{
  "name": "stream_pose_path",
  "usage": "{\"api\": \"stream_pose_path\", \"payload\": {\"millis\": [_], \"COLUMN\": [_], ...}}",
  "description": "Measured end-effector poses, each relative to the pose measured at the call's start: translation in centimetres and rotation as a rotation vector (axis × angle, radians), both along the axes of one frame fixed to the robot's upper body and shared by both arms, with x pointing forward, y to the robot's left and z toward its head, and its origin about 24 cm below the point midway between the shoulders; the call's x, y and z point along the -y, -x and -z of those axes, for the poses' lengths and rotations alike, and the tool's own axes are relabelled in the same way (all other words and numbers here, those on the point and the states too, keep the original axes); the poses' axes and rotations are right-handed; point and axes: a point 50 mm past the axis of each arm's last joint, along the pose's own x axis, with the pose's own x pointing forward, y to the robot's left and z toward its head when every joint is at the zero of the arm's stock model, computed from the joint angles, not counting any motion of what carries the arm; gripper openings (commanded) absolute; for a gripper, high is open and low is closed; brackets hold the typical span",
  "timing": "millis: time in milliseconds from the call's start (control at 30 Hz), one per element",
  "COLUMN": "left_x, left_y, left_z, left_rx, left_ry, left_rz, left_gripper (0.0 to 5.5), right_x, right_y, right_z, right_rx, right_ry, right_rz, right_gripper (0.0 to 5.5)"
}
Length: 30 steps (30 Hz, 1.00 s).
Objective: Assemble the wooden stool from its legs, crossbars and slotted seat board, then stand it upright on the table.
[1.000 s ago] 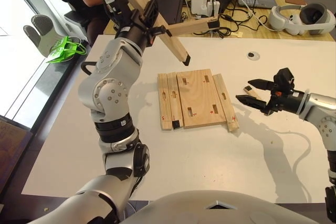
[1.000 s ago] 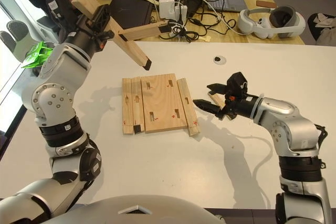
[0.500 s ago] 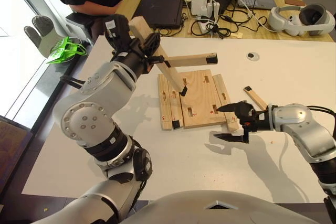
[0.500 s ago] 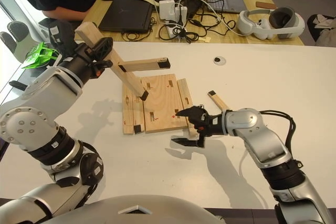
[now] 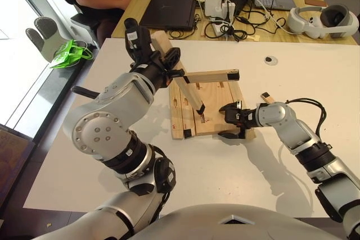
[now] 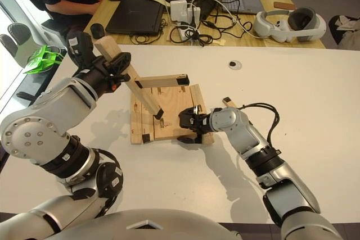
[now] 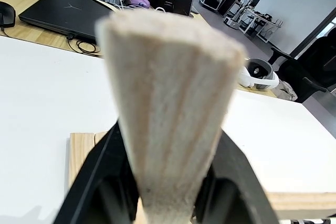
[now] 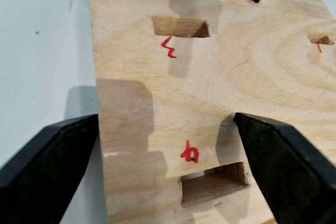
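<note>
Right wrist view puts the right gripper (image 8: pixel 167 140) spread wide across the near edge of the seat board (image 8: pixel 220 77), at its 5 o'clock corner. The board lies flat on the white table (image 5: pixel 292 54). At the board's 10 o'clock, the left gripper (image 5: pixel 161 66) clamps a leg (image 5: pixel 190 93) with a crossbar (image 5: pixel 212 76) attached. The leg's lower end is over the board's left side. A loose wooden piece (image 5: pixel 264 98) lies at 3 o'clock.

The pale slotted seat board (image 5: pixel 214 99) lies flat on the worktop (image 5: pixel 281 184), with red marks beside its rectangular slots. Two legs (image 5: pixel 177 119) lie along its left edge and a third leg (image 6: pixel 198 95) along its right. My left end effector (image 5: pixel 164 66) grips a tilted leg (image 5: pixel 188 88). Its dark tip is down at the board, and a crossbar (image 5: pixel 214 76) juts sideways from it. A short loose crossbar (image 5: pixel 264 97) lies just right.
</note>
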Motion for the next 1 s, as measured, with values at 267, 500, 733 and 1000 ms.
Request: {"api": "stream_pose_path", "payload": {"millis": [267, 500, 733, 1000], "left_x": [0.3, 0.7, 0.2, -0.2], "left_y": [-0.4, 1.1, 1.5, 1.3], "left_z": [0.1, 1.9, 2.1, 1.9], "left_rx": [0.037, 0.080, 0.117, 0.151], "left_ry": [-0.019, -0.034, -0.052, -0.028], "left_rz": [-0.074, -0.180, -0.218, -0.284], "left_gripper": [1.01, 1.01, 1.01, 1.01], "right_x": [-2.4, -3.0, 2.4, 8.4], "right_y": [-0.6, -0.6, -0.5, -0.6], "right_z": [0.1, -0.9, -4.0, -5.5], "right_rx": [-0.037, -0.005, 0.011, 0.038], "right_ry": [-0.059, -0.123, -0.345, -0.744], "right_rz": [0.144, 0.230, 0.626, 1.282], "right_gripper": [4.65, 4.65, 4.65, 4.65]}}
